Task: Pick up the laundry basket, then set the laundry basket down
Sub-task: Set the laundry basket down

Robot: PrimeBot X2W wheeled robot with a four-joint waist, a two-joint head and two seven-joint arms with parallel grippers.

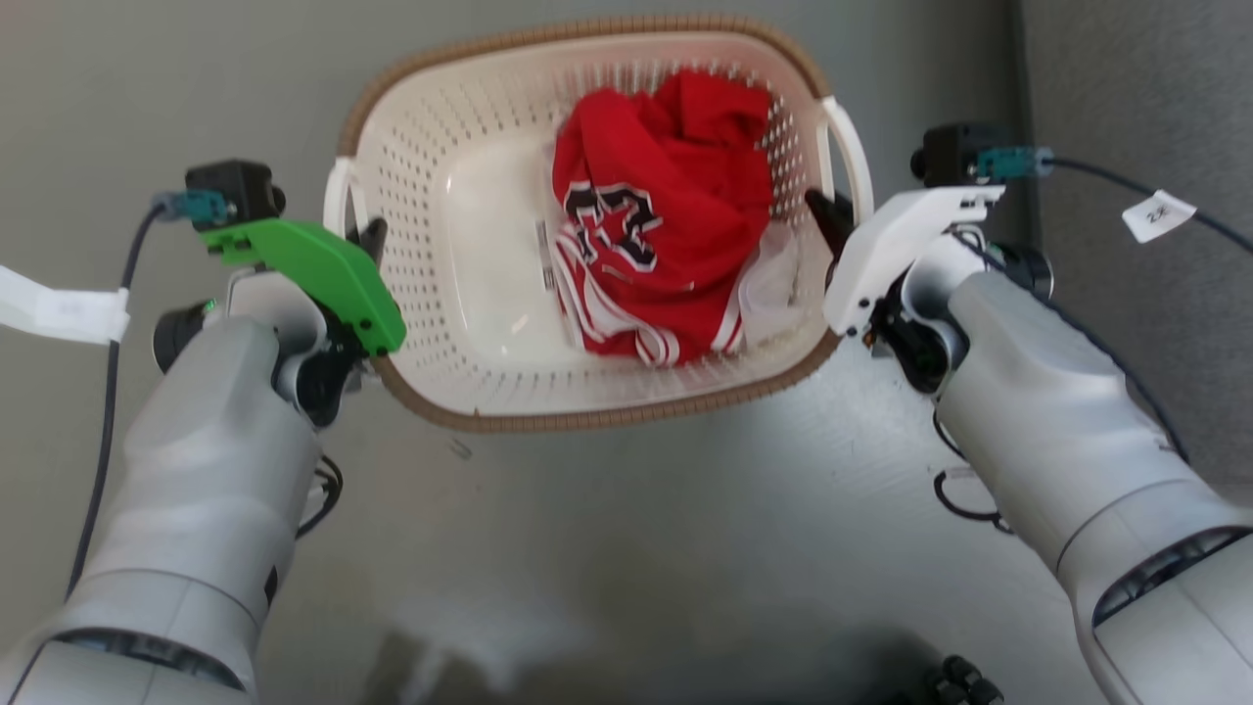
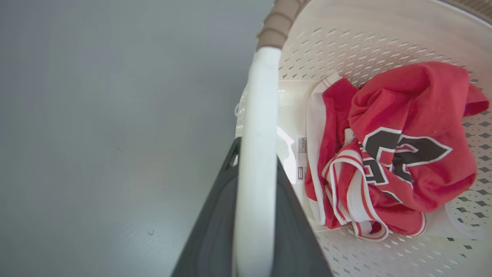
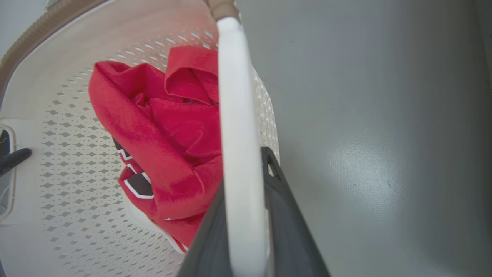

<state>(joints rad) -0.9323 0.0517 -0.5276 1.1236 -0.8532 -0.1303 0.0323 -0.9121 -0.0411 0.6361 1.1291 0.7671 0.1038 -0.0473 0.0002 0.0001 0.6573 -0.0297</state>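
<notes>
Two pale forearms come up from the near edge of the head view, and each ends in a gripper at one short end of the laundry basket (image 1: 587,421). The left gripper (image 1: 366,240) has its dark fingers (image 2: 215,219) on either side of the left handle (image 2: 257,115), clenched on that white bar. The right gripper (image 1: 834,217) is clamped in the same way on the right handle (image 3: 236,115), one finger (image 3: 288,215) on the outer face and the other on the inner.

The basket lies straight ahead between the two grippers. Its long axis runs across from one set of jaws to the other, and the brown rim faces up, close to level. Neither arm is nearer, since both hold at about the same reach. Further in, a crumpled red jersey (image 1: 666,215) with black and white lettering is heaped toward the right end of the basket floor, and the left end is bare. The load therefore probably pulls a little more on the right gripper.

Beyond the basket is a grey floor (image 1: 636,548), soft and out of focus in both wrist views. This suggests the basket is held clear of it, though the gap cannot be seen directly. Setting the basket down would likely call for both arms to lower together, keeping the cross-wise axis level so the jersey does not slide.
</notes>
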